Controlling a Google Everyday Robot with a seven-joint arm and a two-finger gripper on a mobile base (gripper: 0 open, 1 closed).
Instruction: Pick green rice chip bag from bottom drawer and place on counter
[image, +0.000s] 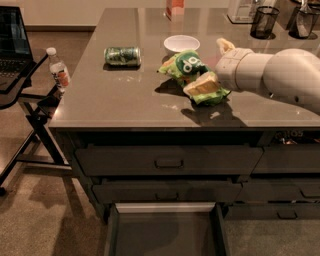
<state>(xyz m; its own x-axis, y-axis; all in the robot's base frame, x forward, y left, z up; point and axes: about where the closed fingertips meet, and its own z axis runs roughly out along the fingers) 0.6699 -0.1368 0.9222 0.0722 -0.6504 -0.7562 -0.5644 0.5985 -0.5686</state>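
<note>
As pincer (212, 68) releases green rice chip bag (188, 64), seemingly above counter (120, 100)

The gripper (209, 70), over the right side of the counter (125, 95), hides part of the green rice chip bag (187, 64), perhaps its whole right end, while the bottom drawer (165, 235) runs off the lower edge and the arm (285, 75) off the right.
</note>
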